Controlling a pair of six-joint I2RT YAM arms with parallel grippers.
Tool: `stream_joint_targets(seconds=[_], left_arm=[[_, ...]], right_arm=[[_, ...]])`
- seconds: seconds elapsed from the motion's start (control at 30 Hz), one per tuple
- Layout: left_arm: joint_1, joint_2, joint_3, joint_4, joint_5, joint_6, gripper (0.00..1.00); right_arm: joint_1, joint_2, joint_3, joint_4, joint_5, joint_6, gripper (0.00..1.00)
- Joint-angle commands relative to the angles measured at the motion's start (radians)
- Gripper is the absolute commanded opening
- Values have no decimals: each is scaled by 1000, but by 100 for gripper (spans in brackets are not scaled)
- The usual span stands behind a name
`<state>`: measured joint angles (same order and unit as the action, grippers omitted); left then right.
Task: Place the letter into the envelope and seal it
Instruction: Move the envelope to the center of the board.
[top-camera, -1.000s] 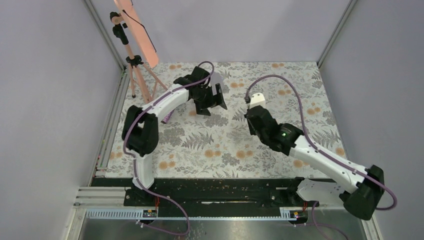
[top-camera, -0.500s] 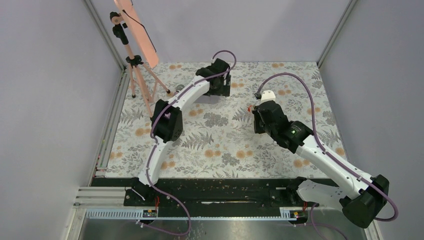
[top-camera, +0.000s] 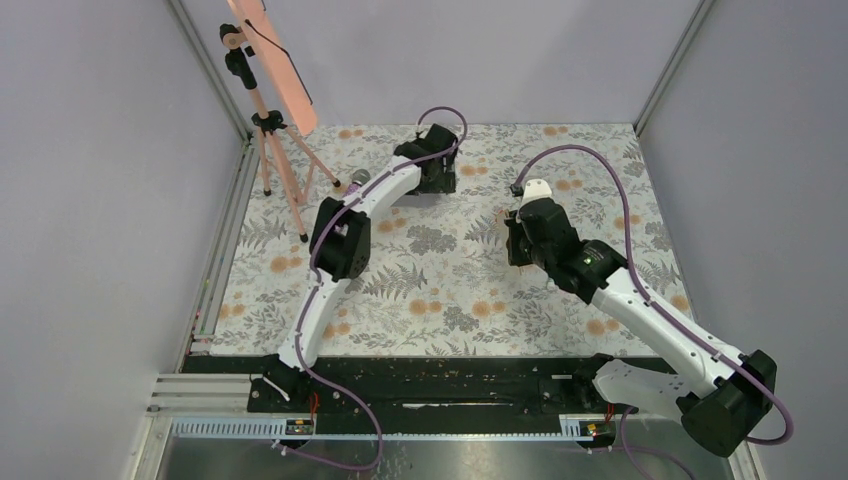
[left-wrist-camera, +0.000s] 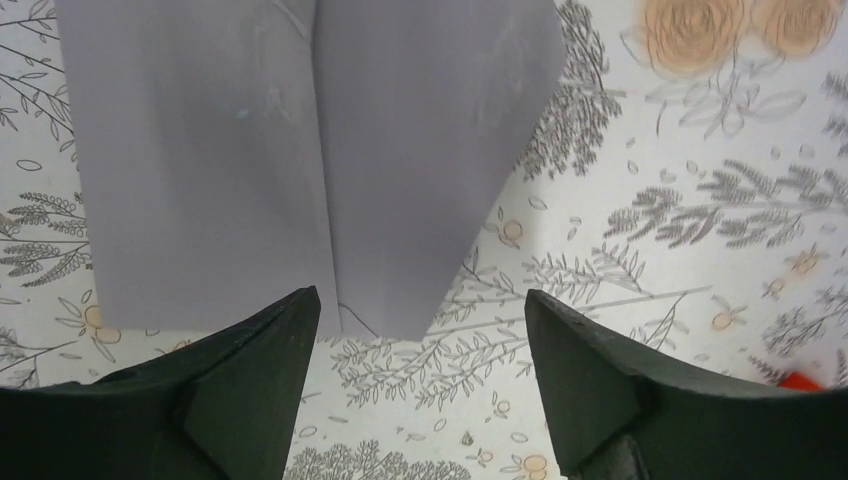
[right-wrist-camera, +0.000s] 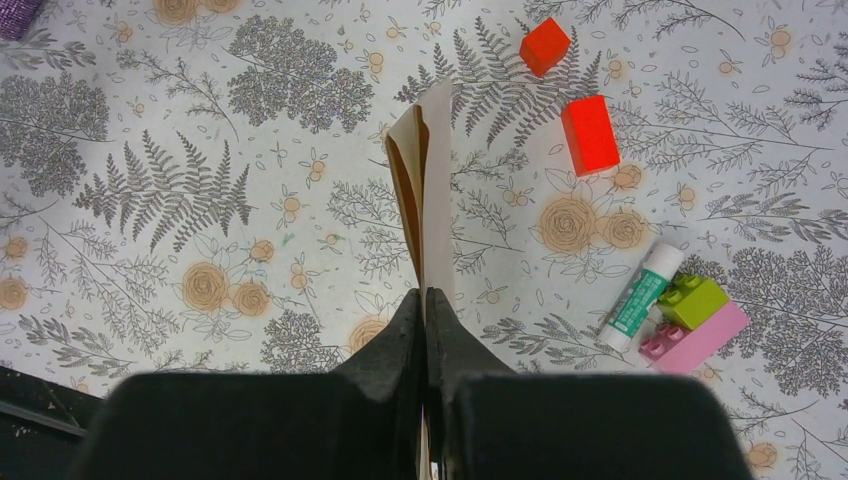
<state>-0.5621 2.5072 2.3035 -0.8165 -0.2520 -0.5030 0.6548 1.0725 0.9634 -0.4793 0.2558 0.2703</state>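
Item: cream folded paper letter (right-wrist-camera: 428, 180), pinched edge-on in the closed right gripper (right-wrist-camera: 425, 300), aloft over the floral tablecloth (right-wrist-camera: 200, 150).
Item: flat grey-lilac paper envelope (left-wrist-camera: 300, 150), lying at the far side, flap apparently open, beneath the wide-spread left gripper (left-wrist-camera: 420, 305), untouched.
Hazard: unpinned envelope may slide; letter's splayed leaves may snag its mouth.

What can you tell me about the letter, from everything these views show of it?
The letter is a cream to pale-tan paper sheet, seen nearly edge-on from the right wrist camera. It looks folded, its two layers parting slightly toward the far end. The right gripper pinches its near edge, jaws shut, holding it out above the floral tablecloth. Nothing else appears to touch it.
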Motion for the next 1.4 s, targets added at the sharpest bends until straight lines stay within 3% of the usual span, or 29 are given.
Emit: stream_joint_targets(seconds=[0.0, 0.2, 0.5, 0.93, 1.07, 1.2, 1.37], left_arm=[[49, 27, 38, 70, 84, -128, 75], [59, 37, -38, 20, 202, -211, 72], [31, -204, -450, 105, 297, -266, 74], [-174, -552, -888, 178, 438, -369, 75], [-205, -655, -952, 186, 508, -375, 75], [-209, -757, -917, 150, 532, -299, 78], [-105, -812, -940, 146, 459, -206, 85]], right_arm=[[-17, 19, 3, 50, -25, -3, 0], [-28, 47, 30, 52, -33, -13, 0], [-33, 41, 21, 55, -41, -2, 0], [-44, 10, 1, 53, -84, 64, 0], [-46, -28, -13, 40, -78, 74, 0], [-58, -67, -47, 41, -104, 90, 0], [-98, -62, -105, 117, -263, 183, 0]])
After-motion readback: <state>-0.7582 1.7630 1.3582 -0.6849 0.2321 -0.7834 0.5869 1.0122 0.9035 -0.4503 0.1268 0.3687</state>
